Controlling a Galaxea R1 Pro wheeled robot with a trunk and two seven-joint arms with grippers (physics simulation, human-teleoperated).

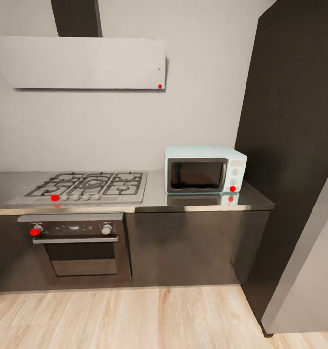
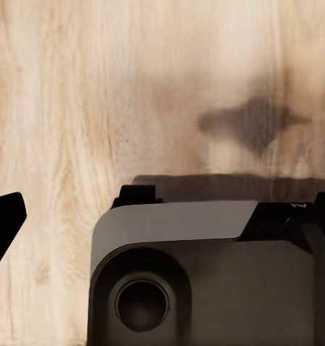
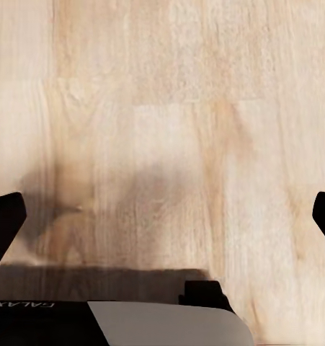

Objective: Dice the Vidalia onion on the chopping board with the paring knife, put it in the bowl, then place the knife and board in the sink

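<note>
The sink, onion, chopping board, paring knife and bowl are out of view. In the left wrist view my left gripper (image 2: pixel 162 216) hangs open over the pale wood floor (image 2: pixel 97 86). Its dark fingertips (image 2: pixel 3 223) sit far apart at the frame's sides, and part of my grey base (image 2: pixel 205 274) lies under it. My right gripper (image 3: pixel 162 216) is open too, its fingertips (image 3: pixel 3 223) spread wide above the floor (image 3: pixel 176 108), with nothing between them.
Ahead stands a steel counter (image 1: pixel 193 203) carrying a gas hob (image 1: pixel 89 185) and a pale blue microwave (image 1: pixel 205 169). An oven (image 1: pixel 79 242) sits below the hob, a hood (image 1: pixel 81 62) above it. A tall dark cabinet (image 1: pixel 295 145) rises at the right. Wood floor (image 1: pixel 125 317) lies in front.
</note>
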